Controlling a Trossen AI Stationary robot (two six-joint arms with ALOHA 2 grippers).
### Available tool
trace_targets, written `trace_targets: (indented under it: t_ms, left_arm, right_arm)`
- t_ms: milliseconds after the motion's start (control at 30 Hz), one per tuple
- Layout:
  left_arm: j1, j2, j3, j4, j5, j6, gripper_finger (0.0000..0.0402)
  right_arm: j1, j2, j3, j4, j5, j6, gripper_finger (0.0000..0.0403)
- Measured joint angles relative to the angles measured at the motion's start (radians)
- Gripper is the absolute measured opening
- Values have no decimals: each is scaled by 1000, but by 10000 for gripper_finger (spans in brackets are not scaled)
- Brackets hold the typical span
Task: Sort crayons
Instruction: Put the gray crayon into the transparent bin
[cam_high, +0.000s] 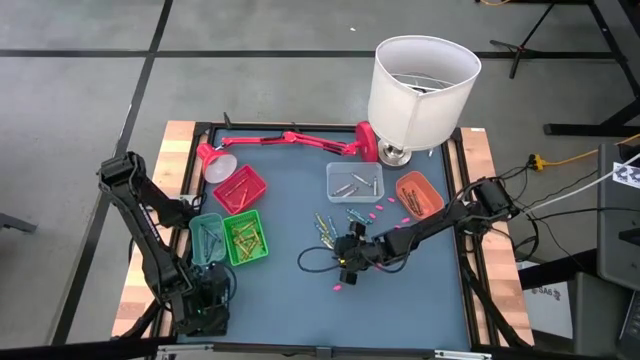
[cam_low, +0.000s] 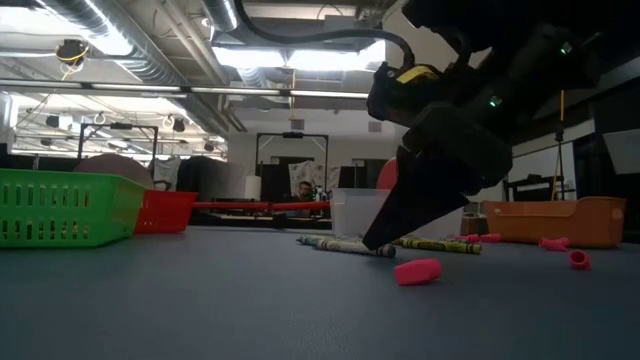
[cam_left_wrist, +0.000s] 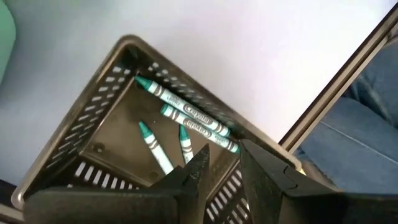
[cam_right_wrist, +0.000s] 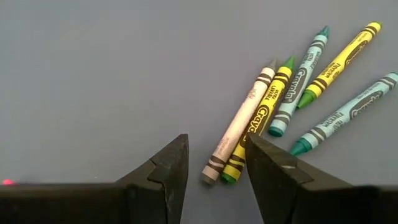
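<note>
In the centre of the high view the right gripper (cam_high: 347, 262) stands low over the mat with its fingers apart and nothing between them, just beside the loose crayons (cam_right_wrist: 292, 93), which lie right of centre in the right wrist view with the grey crayon (cam_right_wrist: 239, 127) and a yellow one (cam_right_wrist: 258, 127) touching side by side. Closing there could pinch both sticks, or nudge the pair sideways so neither seats. The left gripper (cam_left_wrist: 217, 168), fingers slightly apart and empty, waits over a tray (cam_left_wrist: 93, 137) holding teal crayons at the high view's lower left
</note>
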Motion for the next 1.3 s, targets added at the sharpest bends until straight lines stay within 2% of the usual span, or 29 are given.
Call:
trace_targets:
  t_ms: [533, 933, 1300]
  left_arm:
    - [0, 0, 0, 0, -69, 0, 73]
    - [0, 0, 0, 1, -69, 0, 73]
    - [0, 0, 0, 4, -75, 10, 73]
  right_arm:
    - [1, 0, -2, 23, -102, 2, 156]
    - [0, 1, -1, 26, -45, 2, 154]
    - [1, 45, 2, 46, -52, 1, 97]
